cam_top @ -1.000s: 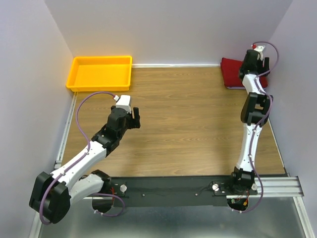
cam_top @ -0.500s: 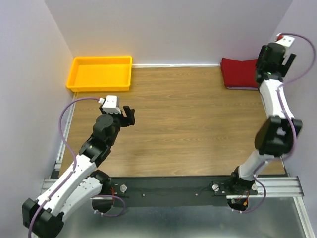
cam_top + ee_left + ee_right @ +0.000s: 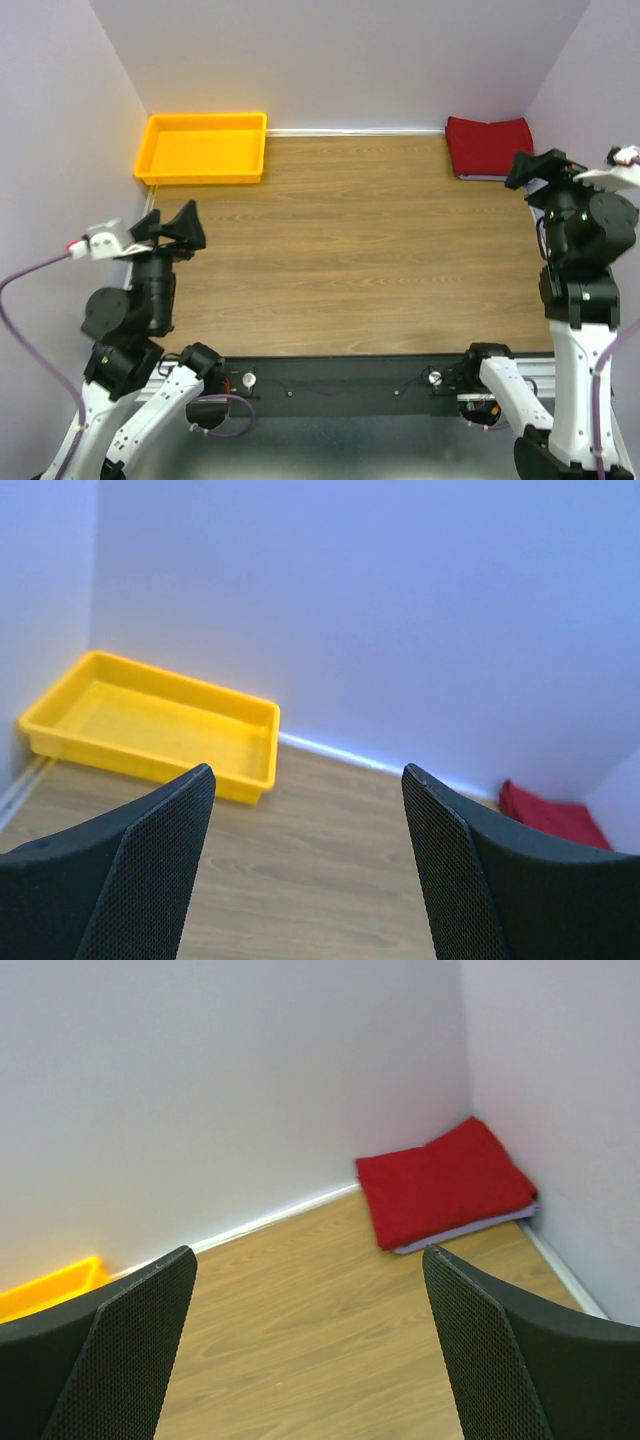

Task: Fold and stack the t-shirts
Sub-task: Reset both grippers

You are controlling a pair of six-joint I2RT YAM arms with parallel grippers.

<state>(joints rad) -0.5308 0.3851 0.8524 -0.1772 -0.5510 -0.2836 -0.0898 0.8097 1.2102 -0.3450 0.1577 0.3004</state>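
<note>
Desk (image 3: 380,250): wood-grain and walled on three sides, with both arms based at its near edge.
Tray (image 3: 205,150): yellow, in the far left corner, nothing in it.
Red shirt (image 3: 488,145): folded, in the far right corner against the right wall, lying on top of the stack.
Lavender shirt (image 3: 470,1232): under the red one, with only a pale strip showing along the near edge.
Left jaws: wide open and holding nothing, raised at the near left.
Right jaws: wide open and holding nothing, raised at the near right, clear of the stack.
Risk: the stack looks finished. Another reach into that tight corner would likely snag the red shirt and drag it off or unfold it.
Change: a second ago the right arm stretched over the red shirt and the left hung over the desk's left middle. Both have pulled back to the near edge.
</note>
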